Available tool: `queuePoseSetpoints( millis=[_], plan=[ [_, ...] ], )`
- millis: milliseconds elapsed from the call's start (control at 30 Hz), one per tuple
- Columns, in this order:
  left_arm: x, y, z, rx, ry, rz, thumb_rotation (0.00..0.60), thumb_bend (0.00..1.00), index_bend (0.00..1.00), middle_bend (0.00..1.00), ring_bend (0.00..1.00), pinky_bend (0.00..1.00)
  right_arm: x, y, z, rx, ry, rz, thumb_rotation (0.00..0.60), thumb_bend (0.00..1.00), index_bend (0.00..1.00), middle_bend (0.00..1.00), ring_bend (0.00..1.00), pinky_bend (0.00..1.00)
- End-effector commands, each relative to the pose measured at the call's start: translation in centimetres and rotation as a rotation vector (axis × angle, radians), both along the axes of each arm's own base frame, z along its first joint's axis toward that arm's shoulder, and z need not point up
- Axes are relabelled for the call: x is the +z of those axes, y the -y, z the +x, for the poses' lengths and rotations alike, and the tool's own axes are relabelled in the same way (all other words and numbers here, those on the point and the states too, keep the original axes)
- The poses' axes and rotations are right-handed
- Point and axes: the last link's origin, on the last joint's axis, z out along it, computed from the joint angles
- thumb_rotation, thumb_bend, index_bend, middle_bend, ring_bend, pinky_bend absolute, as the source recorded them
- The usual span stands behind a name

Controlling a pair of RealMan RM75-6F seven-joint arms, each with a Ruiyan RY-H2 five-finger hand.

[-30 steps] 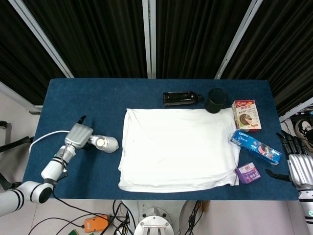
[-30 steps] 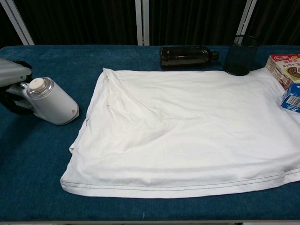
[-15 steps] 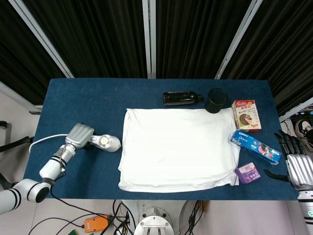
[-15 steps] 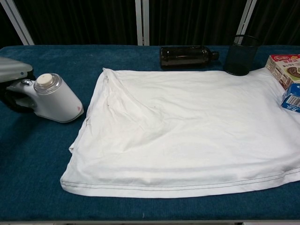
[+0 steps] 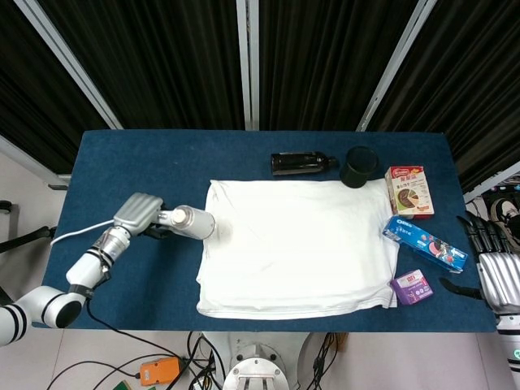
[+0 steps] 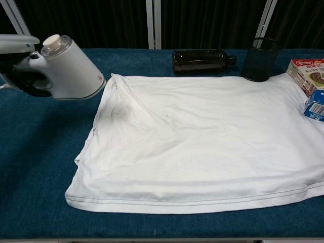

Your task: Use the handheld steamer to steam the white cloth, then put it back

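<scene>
Open desk [image 5: 138,162] lies left of the white cloth [image 5: 296,244], and the cloth's top is unobstructed. Back edge blocked by a dark bottle [image 5: 302,163] lying flat and a black mesh cup [image 5: 358,166]. Right edge crowded: red box [image 5: 409,191], blue packet [image 5: 425,244], purple box [image 5: 412,286], all near the hem

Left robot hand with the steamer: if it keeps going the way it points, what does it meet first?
Probably the white cloth. The left robot hand holds the steamer nose-first toward the cloth's left edge, raised above the table. Depth is unclear; nothing else lies in that line.
</scene>
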Motion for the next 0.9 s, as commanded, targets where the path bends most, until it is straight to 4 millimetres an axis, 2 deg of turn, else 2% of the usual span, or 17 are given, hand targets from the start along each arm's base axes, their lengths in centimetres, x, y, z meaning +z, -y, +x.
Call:
queuePoseSetpoints(
  millis=[33,167,400,433,500,567,700,800,900],
  plan=[
    [-0.6,-0.4,3.8,-0.068,-0.004,-0.041,0.6,0.8,0.92,0.89,0.8,0.67,-0.1,0.2,0.2,0.007,-0.005,0.005,0.6,0.15,0.0,0.01,0.0,0.0],
    [-2.5,-0.3,7.4,-0.171,-0.073,-0.077,0.6,0.79,0.92,0.89,0.8,0.67,-0.9,0.5,0.3,0.003,-0.015,0.046,0.6,0.15,0.0,0.01,0.0,0.0],
    [-6.2,0.2,11.0,-0.297,-0.261,-0.08,0.6,0.79,0.92,0.89,0.79,0.67,-4.3,1.0,0.7,0.022,-0.047,0.218,0.6,0.15,0.0,0.01,0.0,0.0],
    [-6.6,0.3,11.4,-0.306,-0.282,-0.079,0.597,0.79,0.92,0.89,0.79,0.67,-4.8,1.2,1.0,0.034,-0.052,0.248,0.6,0.18,0.0,0.01,0.0,0.0],
    [-7.3,0.5,12.3,-0.323,-0.326,-0.071,0.584,0.78,0.92,0.89,0.79,0.67,-6.1,1.5,1.9,0.067,-0.058,0.321,0.6,0.34,0.0,0.01,0.0,0.0],
    [-7.8,0.6,13.1,-0.338,-0.359,-0.062,0.559,0.78,0.92,0.89,0.79,0.67,-7.2,1.7,2.9,0.1,-0.065,0.381,0.6,0.57,0.0,0.01,0.0,0.01],
    [-8.8,1.1,14.6,-0.365,-0.424,-0.056,0.544,0.77,0.92,0.89,0.79,0.67,-10.1,2.5,5.5,0.192,-0.077,0.512,0.6,0.85,0.0,0.04,0.0,0.05],
    [-9.7,1.4,15.2,-0.348,-0.431,-0.093,0.537,0.76,0.92,0.88,0.78,0.67,-12.2,3.2,6.7,0.229,-0.101,0.588,0.6,0.98,0.0,0.07,0.0,0.07],
    [-10.4,1.2,15.7,-0.344,-0.45,-0.108,0.535,0.76,0.92,0.88,0.78,0.67,-14.2,3.7,7.2,0.24,-0.129,0.642,0.6,1.0,0.0,0.09,0.01,0.07]
  ],
)
